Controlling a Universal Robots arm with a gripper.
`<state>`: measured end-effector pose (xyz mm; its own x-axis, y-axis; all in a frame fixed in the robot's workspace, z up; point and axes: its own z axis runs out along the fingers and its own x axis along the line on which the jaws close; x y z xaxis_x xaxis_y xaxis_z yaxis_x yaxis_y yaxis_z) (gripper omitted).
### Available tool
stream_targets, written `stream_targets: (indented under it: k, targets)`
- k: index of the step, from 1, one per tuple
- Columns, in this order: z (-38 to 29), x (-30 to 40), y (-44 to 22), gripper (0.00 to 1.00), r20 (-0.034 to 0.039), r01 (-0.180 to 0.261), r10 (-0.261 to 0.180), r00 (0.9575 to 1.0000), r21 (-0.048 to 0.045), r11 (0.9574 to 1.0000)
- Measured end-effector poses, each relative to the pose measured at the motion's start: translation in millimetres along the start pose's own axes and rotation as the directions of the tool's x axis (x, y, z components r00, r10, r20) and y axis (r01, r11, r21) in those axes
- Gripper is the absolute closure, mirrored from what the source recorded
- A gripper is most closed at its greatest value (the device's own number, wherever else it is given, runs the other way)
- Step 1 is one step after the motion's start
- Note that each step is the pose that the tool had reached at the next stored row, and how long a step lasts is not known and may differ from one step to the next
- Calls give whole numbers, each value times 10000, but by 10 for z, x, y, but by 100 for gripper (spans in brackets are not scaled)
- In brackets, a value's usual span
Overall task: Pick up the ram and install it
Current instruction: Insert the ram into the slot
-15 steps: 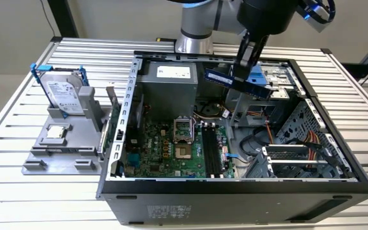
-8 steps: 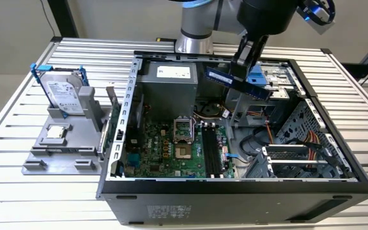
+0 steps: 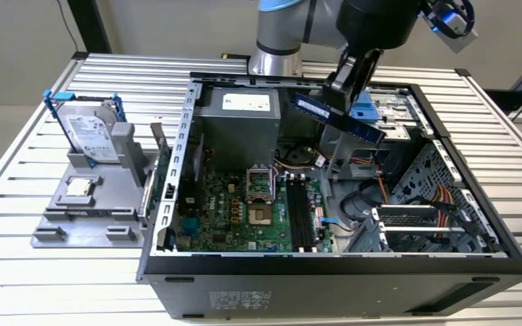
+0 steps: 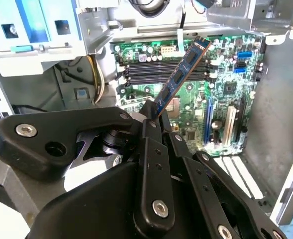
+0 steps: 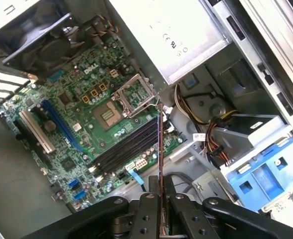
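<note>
The ram (image 3: 336, 116) is a long dark blue-green stick with black chips. It hangs tilted in the air over the back of the open computer case (image 3: 166, 204), above the motherboard (image 3: 234, 210). My gripper (image 3: 341, 90) is shut on the middle of it. In the second wrist view the ram (image 4: 180, 73) sticks out from between the black fingers (image 4: 151, 130) towards the long black memory slots (image 4: 159, 70). In the first wrist view the ram (image 5: 160, 144) shows edge-on, over the memory slots (image 5: 129, 149) and apart from them.
A silver hard drive in a blue frame (image 3: 89, 129) stands on a grey fixture (image 3: 79, 217) at the exterior view's left, with a small square processor chip (image 3: 79, 187) in front. Inside the case are the processor socket (image 3: 259, 182), power supply (image 3: 238, 112), blue drive cage (image 3: 367, 109) and cables (image 3: 415, 197).
</note>
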<state>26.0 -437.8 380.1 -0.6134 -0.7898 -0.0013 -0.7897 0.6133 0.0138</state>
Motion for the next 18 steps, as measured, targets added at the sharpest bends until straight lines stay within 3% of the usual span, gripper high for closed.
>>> stream_targets:
  k: [5, 9, 13, 18]
  targets:
    - [0, 0, 0, 100, 7, -583, 583, 9983, 1, 9983]
    - [0, 0, 0, 100, 15, -1074, 1074, 9942, 1, 9942]
    - [0, 0, 0, 100, 21, -1580, 1580, 9874, 1, 9874]
    - [0, 0, 0, 100, 30, -2186, 2186, 9758, 1, 9758]
